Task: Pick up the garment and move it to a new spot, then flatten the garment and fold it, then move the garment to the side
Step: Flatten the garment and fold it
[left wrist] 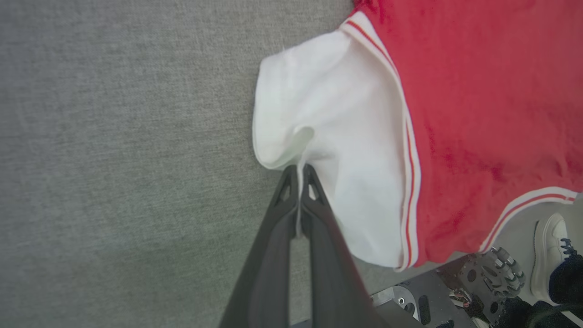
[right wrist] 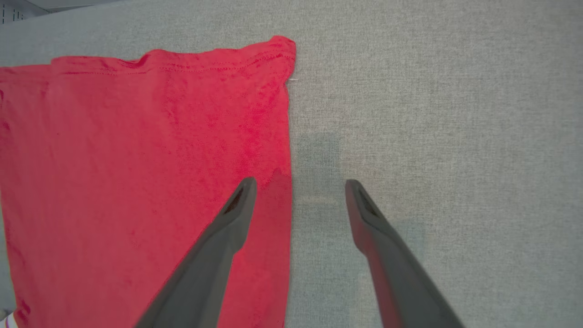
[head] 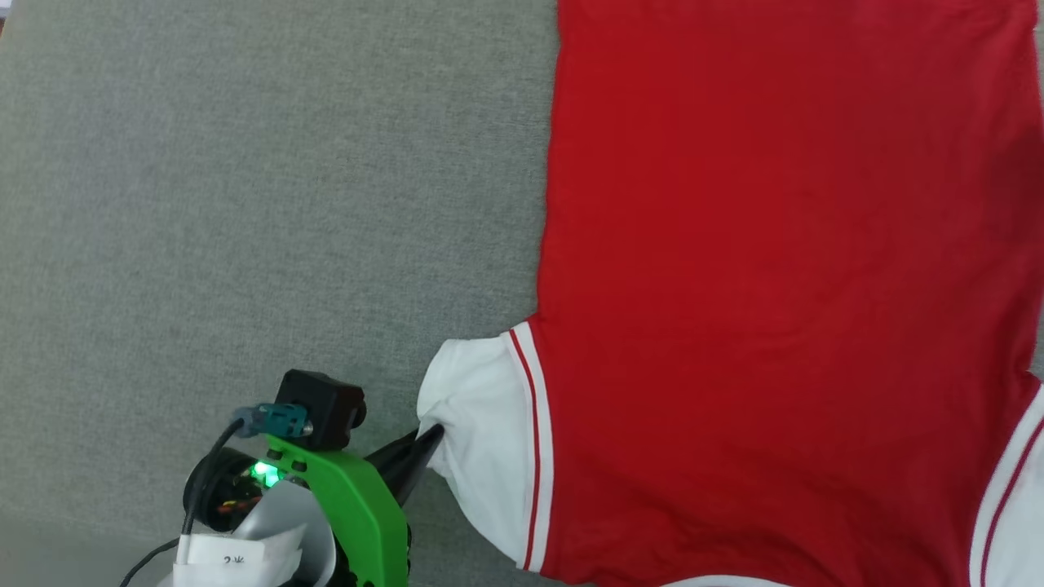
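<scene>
A red jersey-style garment (head: 783, 285) lies spread flat on a grey fabric-covered worktop (head: 245, 204), filling the right side of the head view with a plain red panel facing up. Its white short sleeve (head: 481, 440) sticks out toward the lower middle of that view, joined to the red body by a red-and-white striped trim (head: 530, 456), and a corner of the other white sleeve (head: 1015, 505) shows at the lower right edge. The left hand (head: 432, 436) comes in from the lower left, below a green bracket (head: 359, 505) that carries a small black camera (head: 322, 408). Its two dark fingers are pressed together on the outer edge of the nearer sleeve. In the left wrist view a thin strip of white cloth runs between the closed fingertips, so this hand (left wrist: 299, 169) is pinching the garment by the sleeve opening, which is puckered just above the grip. That view also shows a wheel (left wrist: 501, 273) of the robot's base and a person's white shoe (left wrist: 549, 255) on the floor beyond the worktop's edge. In the right wrist view the right hand (right wrist: 298, 184) stands wide apart and holds nothing, with one finger over the red cloth and the other over bare worktop, straddling the garment's straight side edge near the stitched hem (right wrist: 173, 64). Its tips do not touch the surface.
</scene>
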Motion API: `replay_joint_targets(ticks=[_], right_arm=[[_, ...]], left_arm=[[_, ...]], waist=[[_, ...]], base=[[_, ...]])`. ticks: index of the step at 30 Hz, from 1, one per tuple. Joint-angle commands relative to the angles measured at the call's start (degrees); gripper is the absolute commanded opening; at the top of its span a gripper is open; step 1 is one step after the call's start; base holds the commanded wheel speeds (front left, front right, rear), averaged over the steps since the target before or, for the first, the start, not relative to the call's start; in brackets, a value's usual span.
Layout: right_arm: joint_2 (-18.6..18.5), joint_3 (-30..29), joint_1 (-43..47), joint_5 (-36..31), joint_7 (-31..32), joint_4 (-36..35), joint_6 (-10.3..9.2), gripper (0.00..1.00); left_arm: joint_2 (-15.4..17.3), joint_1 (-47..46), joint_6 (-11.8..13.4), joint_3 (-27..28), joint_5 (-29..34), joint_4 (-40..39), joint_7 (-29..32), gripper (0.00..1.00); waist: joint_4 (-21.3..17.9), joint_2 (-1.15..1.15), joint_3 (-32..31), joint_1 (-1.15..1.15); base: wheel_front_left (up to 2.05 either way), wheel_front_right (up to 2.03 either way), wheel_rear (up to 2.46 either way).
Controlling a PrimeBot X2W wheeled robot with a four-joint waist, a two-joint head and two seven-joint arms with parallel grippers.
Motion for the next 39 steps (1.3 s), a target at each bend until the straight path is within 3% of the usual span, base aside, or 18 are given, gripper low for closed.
replay_joint_targets(ticks=[1,12,22,23,24,31,39], right_arm=[[-0.8,0.1,-2.5,-1.4,0.4,1.0,-0.05,1.0],[-2.1,-0.5,-13.7,-9.5,-0.9,10.0,-0.05,1.0],[-2.6,2.3,-13.0,-10.0,-1.6,14.2,-0.05,1.0],[-2.6,2.4,-12.6,-9.9,-1.2,14.6,-0.05,0.71],[-2.7,2.6,-12.1,-9.7,-0.8,14.8,-0.05,0.0],[-2.9,2.3,-9.1,-8.7,-1.1,15.4,-0.05,0.0],[-2.3,0.7,-0.8,-7.9,-4.4,16.4,-0.05,0.0]], left_arm=[[-0.8,-1.3,-0.6,-0.4,0.8,0.3,-0.6,0.0],[-4.0,-4.8,-2.4,-2.0,2.1,2.2,-2.9,0.0],[-4.5,-5.8,-2.3,-1.3,2.1,2.7,-4.2,0.0],[-4.5,-5.9,-2.3,-1.2,2.1,2.8,-4.3,0.0],[-4.5,-5.9,-2.4,-1.2,2.1,2.9,-4.4,0.0],[-4.5,-6.0,-2.4,-1.3,2.1,3.9,-4.6,0.0],[-4.4,-5.2,-1.8,-0.5,1.0,5.2,-5.0,0.0]], waist=[[7.2,0.0,7.5,-0.01],[10.7,0.0,11.4,-0.01],[11.6,0.0,12.4,-0.01],[11.6,0.0,12.4,-0.01],[11.6,0.0,12.3,-0.01],[11.0,0.0,10.3,-0.01],[7.7,0.0,3.3,-0.01]], base=[[0.0,0.0,0.0],[0.0,0.0,0.0],[0.0,0.0,0.0],[0.0,0.0,0.0],[0.0,0.0,0.0],[0.0,0.0,0.0],[0.0,0.0,0.0]])
